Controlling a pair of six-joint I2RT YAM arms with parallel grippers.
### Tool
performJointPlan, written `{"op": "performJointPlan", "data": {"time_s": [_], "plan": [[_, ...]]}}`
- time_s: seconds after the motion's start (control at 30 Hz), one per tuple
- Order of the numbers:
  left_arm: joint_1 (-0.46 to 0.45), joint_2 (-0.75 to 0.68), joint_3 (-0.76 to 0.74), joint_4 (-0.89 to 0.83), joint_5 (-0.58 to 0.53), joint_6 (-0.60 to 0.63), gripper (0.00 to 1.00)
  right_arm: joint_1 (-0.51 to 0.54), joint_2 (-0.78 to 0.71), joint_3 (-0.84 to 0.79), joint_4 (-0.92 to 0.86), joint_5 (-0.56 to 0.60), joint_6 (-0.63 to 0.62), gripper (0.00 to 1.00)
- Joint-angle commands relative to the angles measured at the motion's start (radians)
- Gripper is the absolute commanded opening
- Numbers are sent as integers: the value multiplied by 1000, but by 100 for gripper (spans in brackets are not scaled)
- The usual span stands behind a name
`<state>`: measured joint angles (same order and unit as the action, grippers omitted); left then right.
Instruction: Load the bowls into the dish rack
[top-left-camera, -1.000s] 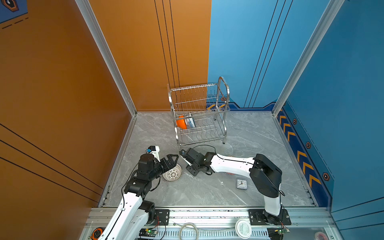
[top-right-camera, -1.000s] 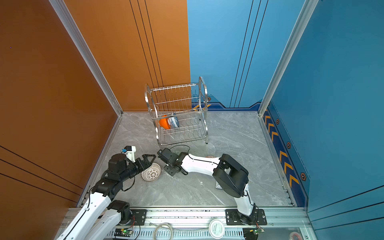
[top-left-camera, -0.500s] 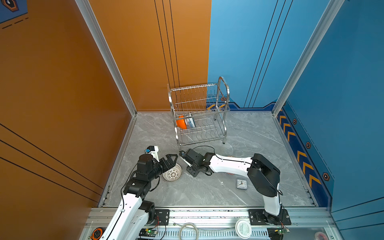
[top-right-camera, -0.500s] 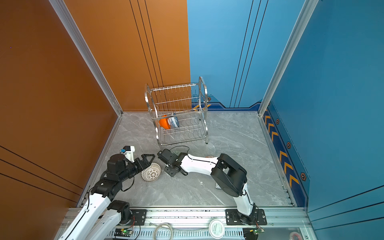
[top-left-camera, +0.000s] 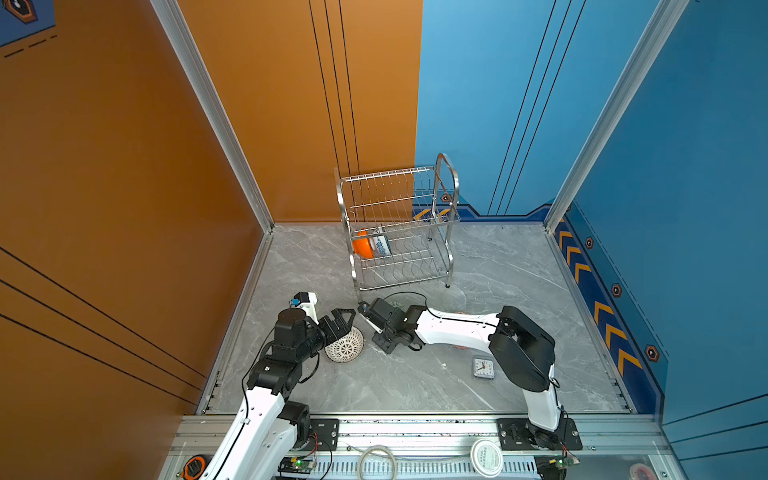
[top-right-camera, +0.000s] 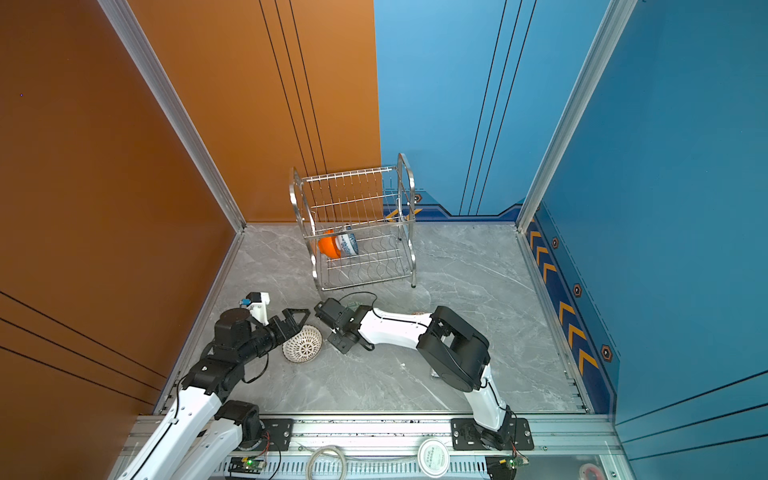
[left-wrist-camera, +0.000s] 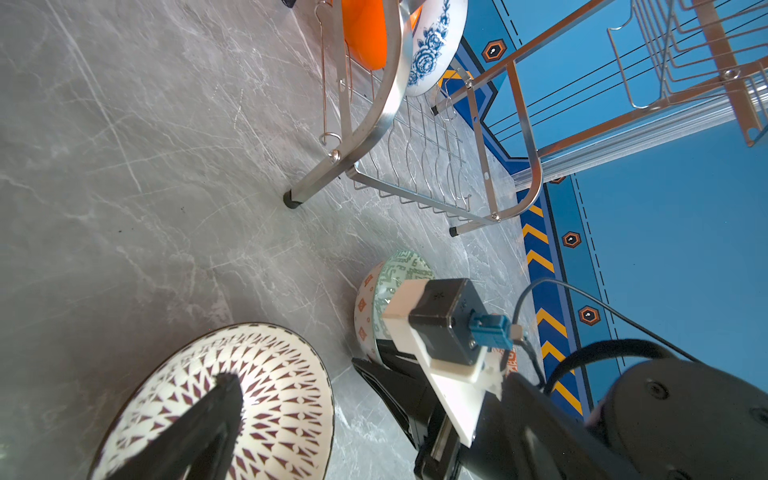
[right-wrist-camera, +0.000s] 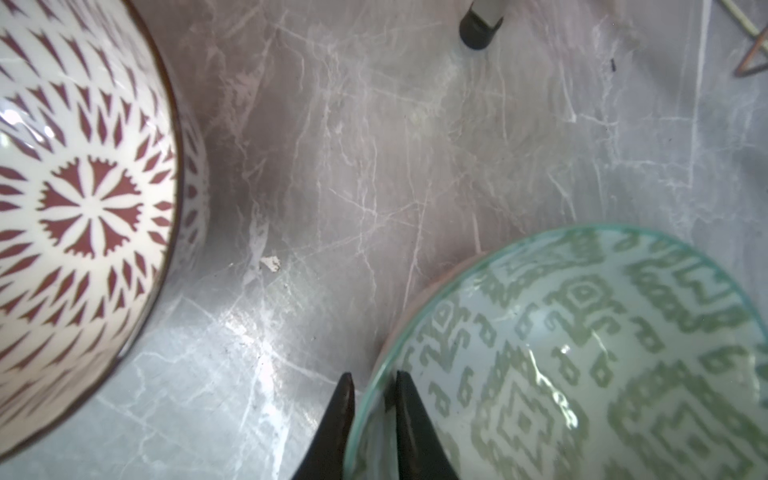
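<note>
The right gripper has its two black fingers drawn in narrow on the rim of the green-patterned bowl, one tip inside the wall and one outside, so the rim is pinched between them. This bowl sits on the grey marble tabletop just in front of the dish rack, near one black-capped rack foot. The left wrist view shows small orange-red marks on an outer wall under the green pattern. Whether that wall belongs to this bowl or to another bowl beneath it cannot be told. The left gripper stands spread wide and grips nothing. One of its fingers hangs over the inside of the lattice bowl, which rests upright on the marble just beside the green-patterned bowl without touching it. Further out, the orange bowl and the blue-patterned bowl stand on edge, side by side, at the left end of the rack's lower tier. The upper tier holds no bowl. A small square clock lies flat on the marble near the right arm's elbow, and a white round lid sits on the front rail.
</note>
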<state>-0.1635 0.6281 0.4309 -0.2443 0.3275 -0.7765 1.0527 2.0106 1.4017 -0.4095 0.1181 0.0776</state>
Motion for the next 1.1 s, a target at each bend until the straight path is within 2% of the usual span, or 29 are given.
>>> {"op": "performJointPlan", "data": {"time_s": [0.0, 0.27, 0.47, 0.6, 0.83, 1.07], "plan": [[7, -10, -16, 0, 24, 2, 98, -1, -21, 8, -45, -3, 9, 14], [10, -17, -17, 1, 25, -1, 98, -22, -56, -3, -43, -20, 18, 0], [10, -18, -14, 1, 24, -3, 98, -69, -157, -48, 9, -118, 51, 0], [11, -10, -6, 7, 25, -3, 98, -113, -238, -71, 57, -213, 71, 0], [10, 6, 9, 22, 24, -6, 98, -231, -358, -133, 277, -497, 178, 0], [7, 54, 32, 47, 31, -7, 98, -330, -341, -167, 550, -673, 318, 0]]}}
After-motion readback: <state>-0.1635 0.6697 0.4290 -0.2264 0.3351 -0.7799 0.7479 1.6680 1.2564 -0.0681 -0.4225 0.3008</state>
